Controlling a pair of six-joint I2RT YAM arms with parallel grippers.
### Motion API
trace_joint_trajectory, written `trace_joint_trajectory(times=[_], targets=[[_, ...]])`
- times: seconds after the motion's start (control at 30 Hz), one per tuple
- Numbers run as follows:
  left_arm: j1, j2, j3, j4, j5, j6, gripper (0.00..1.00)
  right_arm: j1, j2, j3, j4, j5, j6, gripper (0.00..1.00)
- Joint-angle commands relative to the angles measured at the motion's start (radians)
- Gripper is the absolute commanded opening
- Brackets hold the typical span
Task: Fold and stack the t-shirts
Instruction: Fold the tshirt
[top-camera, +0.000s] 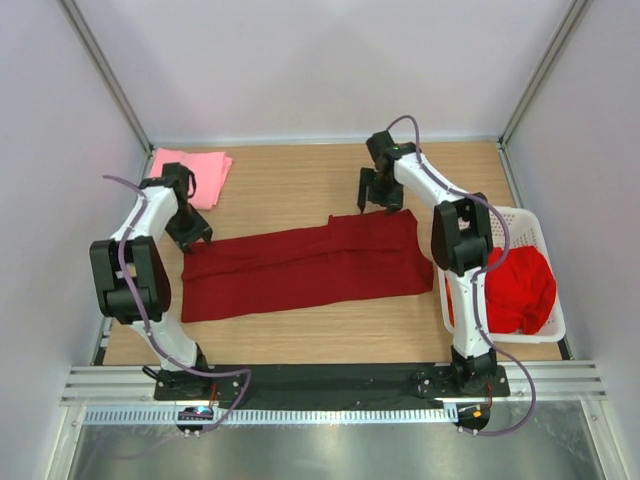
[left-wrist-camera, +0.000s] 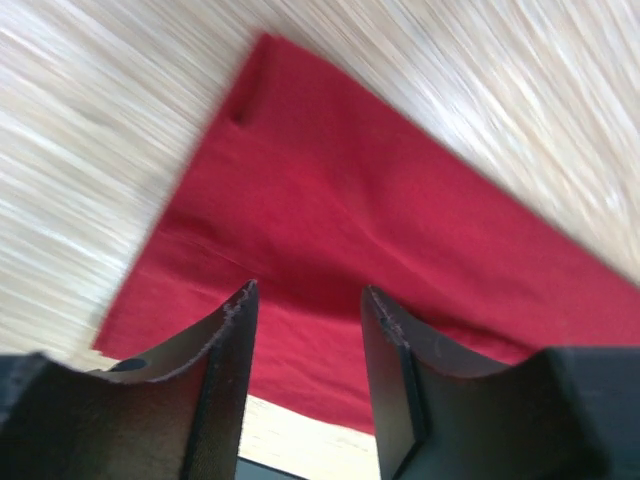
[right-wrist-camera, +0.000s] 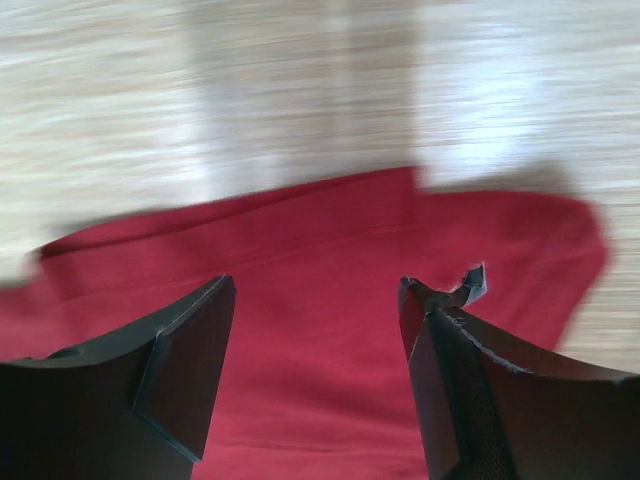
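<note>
Left hand (left-wrist-camera: 308, 292), right hand (right-wrist-camera: 318, 285) both released over maroon shirt (top-camera: 300, 265), pink shirt (top-camera: 192, 172) visible only from above

No writing, label, brand or number is legible anywhere.

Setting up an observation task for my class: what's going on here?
The robot is folding a dark red cloth t-shirt, lying as a long strip across the wooden table. The left gripper hovers over its left end, the right gripper over its far right edge; both are open and empty. A folded light pink t-shirt lies far left; a bright red t-shirt sits in the white plastic slotted basket at right.
</note>
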Motion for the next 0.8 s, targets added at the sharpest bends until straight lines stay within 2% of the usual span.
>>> trace_joint_trajectory(times=[0.0, 0.17, 0.4, 0.77], targets=[[-0.041, -0.04, -0.06, 0.049, 0.062, -0.006, 0.46, 0.077, -0.037, 0.126, -0.003, -0.032, 0.028, 0.74], [-0.064, -0.052, -0.091, 0.068, 0.102, -0.008, 0.44, 0.166, 0.038, 0.234, -0.022, -0.009, 0.047, 0.73], [-0.066, -0.107, -0.162, 0.083, 0.101, 0.016, 0.43, 0.2, 0.092, 0.231, 0.056, -0.032, 0.058, 0.6], [-0.066, -0.144, -0.192, 0.079, 0.102, 0.035, 0.44, 0.223, 0.173, 0.27, 0.088, -0.013, 0.056, 0.47]])
